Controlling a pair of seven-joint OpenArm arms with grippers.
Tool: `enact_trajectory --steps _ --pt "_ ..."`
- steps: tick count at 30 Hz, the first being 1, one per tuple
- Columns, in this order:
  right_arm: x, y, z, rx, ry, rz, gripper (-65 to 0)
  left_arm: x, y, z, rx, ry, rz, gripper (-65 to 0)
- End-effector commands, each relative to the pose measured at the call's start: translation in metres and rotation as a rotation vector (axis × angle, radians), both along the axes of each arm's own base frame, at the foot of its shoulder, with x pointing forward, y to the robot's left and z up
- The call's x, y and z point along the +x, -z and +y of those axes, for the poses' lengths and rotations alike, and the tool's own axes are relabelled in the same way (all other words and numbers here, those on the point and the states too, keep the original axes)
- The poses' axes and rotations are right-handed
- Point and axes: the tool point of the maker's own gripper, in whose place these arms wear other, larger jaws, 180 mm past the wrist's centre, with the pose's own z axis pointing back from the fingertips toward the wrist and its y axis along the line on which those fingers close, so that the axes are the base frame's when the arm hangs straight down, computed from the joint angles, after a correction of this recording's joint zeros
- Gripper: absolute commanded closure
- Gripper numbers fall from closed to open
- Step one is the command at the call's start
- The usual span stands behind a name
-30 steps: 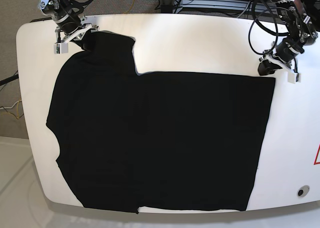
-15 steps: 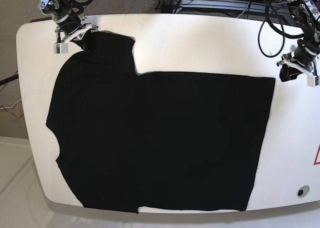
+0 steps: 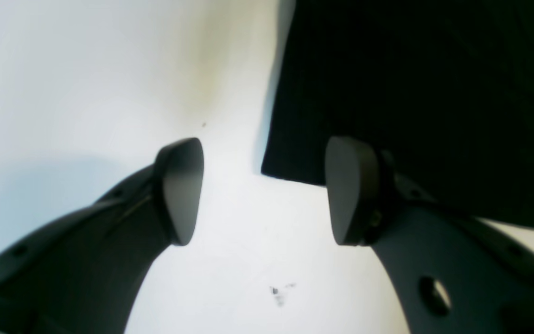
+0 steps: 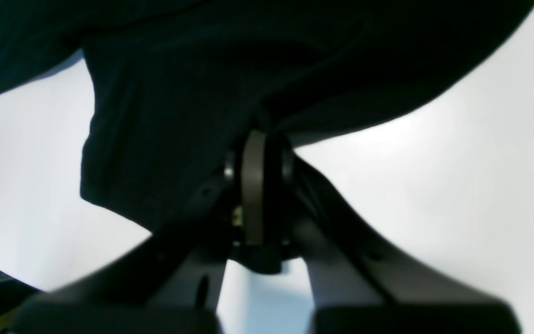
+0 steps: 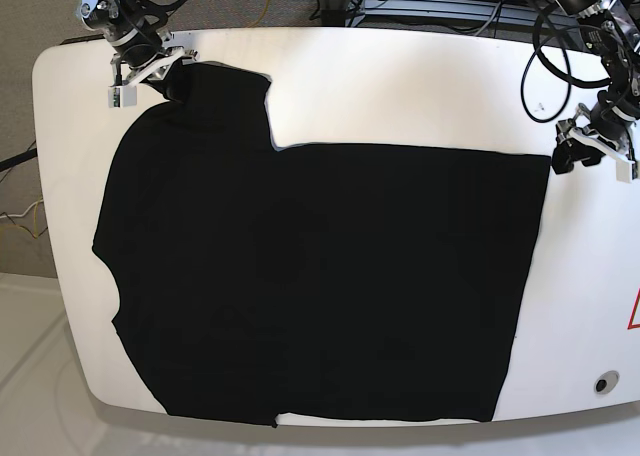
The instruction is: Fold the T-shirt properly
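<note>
Across most of the white bench (image 5: 400,86) the black T-shirt (image 5: 320,286) is lying flat, its body spreading from near the left edge toward the right edge and one side running along the front edge, where the cloth is reaching the rim. At the far left corner a sleeve (image 5: 225,101) is jutting up toward the back edge, and the right gripper (image 5: 150,68) is sitting on its tip; in the right wrist view its fingers (image 4: 254,185) are pressing together on a pinch of that black cloth, which is draping away above them with white bench showing to either side. Moving rightward, the far edge of the shirt is stepping down and running straight to a square corner close to the right edge of the bench. Just beside that corner the left gripper (image 5: 590,148) is hovering over bare bench; in the left wrist view its fingers (image 3: 181,190) are standing wide apart with nothing between them, and the shirt's corner (image 3: 271,171) is lying just ahead of the gap, apart from both pads. Small dark specks (image 3: 278,294) are marking the white surface below the fingers.
</note>
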Motion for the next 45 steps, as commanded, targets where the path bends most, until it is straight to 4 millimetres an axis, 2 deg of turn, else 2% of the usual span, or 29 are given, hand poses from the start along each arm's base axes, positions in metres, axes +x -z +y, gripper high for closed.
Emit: enact_trajectory --steps 1,4,8,13,21,25,29,39,41,42,44,45 --pt "0.002 -0.004 -0.003 -0.013 -0.009 -0.012 -2.4 0.010 -0.005 0.014 -0.003 -0.015 -0.015 -39.4" --pt "0.001 -0.004 -0.003 -0.013 -0.009 -0.011 -2.4 0.011 0.010 0.012 -0.038 -0.010 0.021 -39.4" --pt "0.000 -0.003 -0.003 -0.013 -0.009 -0.009 -2.4 0.023 0.010 0.012 -0.044 -0.009 -0.011 -39.4" --pt "0.001 -0.004 -0.002 -0.010 -0.008 -0.012 -2.4 0.029 0.021 0.001 -0.065 0.002 -0.030 -39.4" --pt "0.000 -0.003 -0.002 -0.012 -0.009 -0.009 -2.4 0.023 0.048 -0.018 -0.115 0.031 0.041 -39.4" --pt "0.000 -0.003 -0.002 -0.012 -0.009 -0.009 -2.4 0.023 0.059 -0.040 -0.157 0.049 0.051 -39.4" --pt "0.000 -0.003 -0.002 -0.012 -0.009 -0.009 -2.4 0.022 0.063 -0.052 -0.183 0.050 0.052 -39.4" --pt "0.000 -0.004 -0.002 -0.008 -0.007 -0.011 -2.4 0.018 0.069 -0.064 -0.210 0.049 0.059 -38.8" --pt "0.000 -0.004 -0.002 -0.008 -0.007 -0.011 -2.4 0.012 0.073 -0.064 -0.211 0.047 0.073 -33.5" --pt "0.000 -0.004 -0.002 -0.008 -0.007 -0.011 -2.4 0.010 0.074 -0.063 -0.211 0.042 0.078 -28.4" --pt "0.000 -0.004 -0.002 -0.008 -0.007 -0.011 -2.4 0.009 0.075 -0.063 -0.211 0.039 0.079 -16.0" --pt "0.000 -0.004 -0.002 -0.008 -0.007 -0.011 -2.4 0.008 0.075 -0.062 -0.209 0.039 0.081 -6.5"
